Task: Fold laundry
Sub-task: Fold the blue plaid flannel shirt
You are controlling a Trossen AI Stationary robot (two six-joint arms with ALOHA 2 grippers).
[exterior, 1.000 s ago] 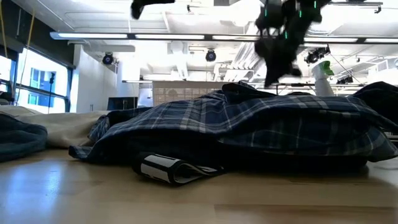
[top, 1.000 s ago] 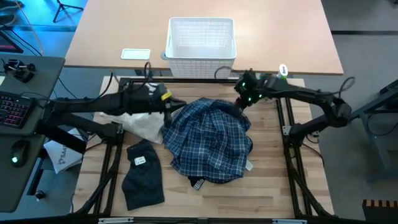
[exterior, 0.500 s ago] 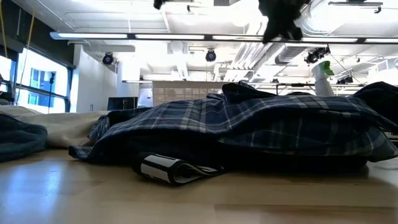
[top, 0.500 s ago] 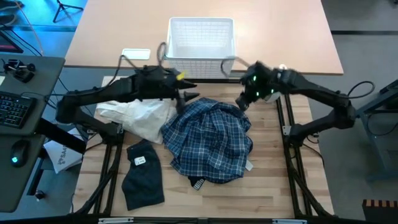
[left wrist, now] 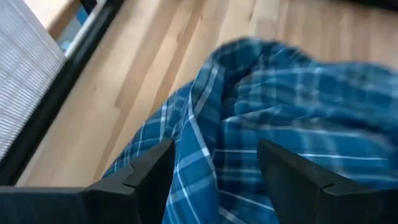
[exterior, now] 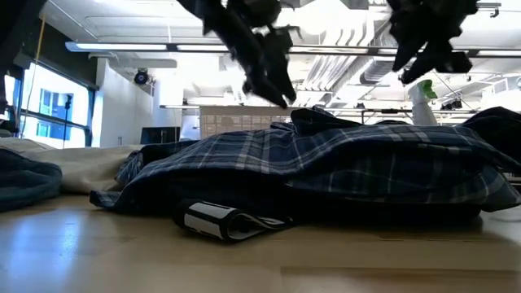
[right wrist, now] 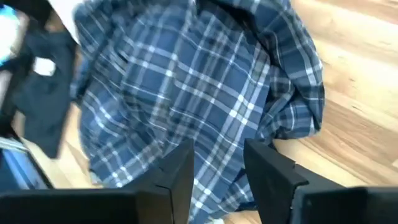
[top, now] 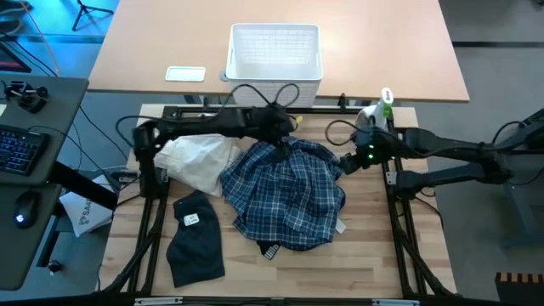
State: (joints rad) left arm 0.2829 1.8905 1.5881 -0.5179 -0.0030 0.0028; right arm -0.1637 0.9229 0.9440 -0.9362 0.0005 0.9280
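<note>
Counted on the table: one plaid shirt [top: 287, 194], one cream garment [top: 198, 161], one dark piece [top: 195, 237], one white basket [top: 274, 53], two grippers, left [top: 280, 129] and right [top: 350, 161].

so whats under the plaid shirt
At the near edge of the plaid shirt a small black-and-white striped piece pokes out from beneath, lying on the wooden table. How far it runs under, and whether anything else lies there, is covered.

Left gripper [top: 280, 129] hangs at the far middle, its fingers spread apart and empty. Right gripper [top: 350, 161] hangs to its right, parted, holding nothing.
</note>
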